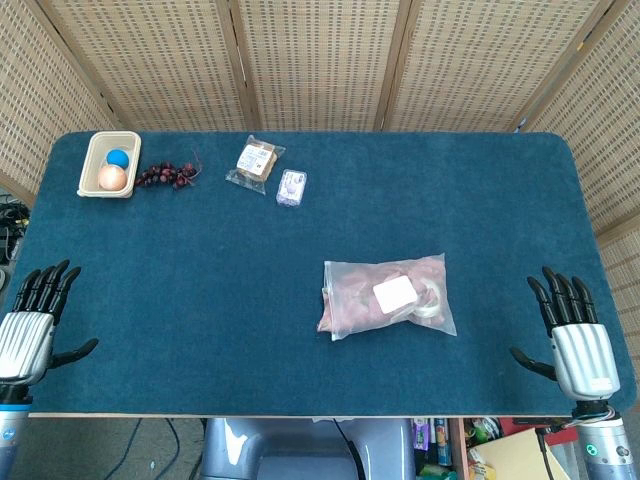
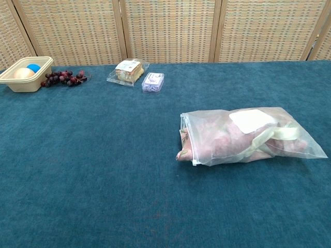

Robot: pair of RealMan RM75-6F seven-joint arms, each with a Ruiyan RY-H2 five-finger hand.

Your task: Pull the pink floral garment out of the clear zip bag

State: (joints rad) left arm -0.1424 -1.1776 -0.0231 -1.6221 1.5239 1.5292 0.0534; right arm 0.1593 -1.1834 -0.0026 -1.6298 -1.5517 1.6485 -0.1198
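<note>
Both hands sit at the near edge of the surface [image 1: 200, 300], palms down, nothing held. Left hand [image 1: 30, 325] at the near-left corner, fingers [image 1: 45, 285] spread and straight. Right hand [image 1: 572, 335] at the near-right corner, fingers likewise apart and empty. Neither shows in the chest view.

The clear zip bag [image 2: 248, 137] lies flat, right of centre, nearer the right hand but well apart from it. The pink floral garment [image 2: 217, 139] fills it; a fold pokes out at the left-facing mouth [image 2: 187, 142], which looks open. A white label [image 2: 251, 120] and a pale strap [image 2: 269, 138] lie on top.

Judgement: step in hand is the first reach; nothing started. Best plan looks like right hand pinning the closed end, left hand pinching the exposed fold and drawing leftward, low along the surface. Pulling without an anchor would likely just drag the whole bag.

Far side: 2 small packets [image 1: 258, 162], grapes [image 1: 165, 176], a tray [image 1: 92, 160] with 2 balls. Not involved.
</note>
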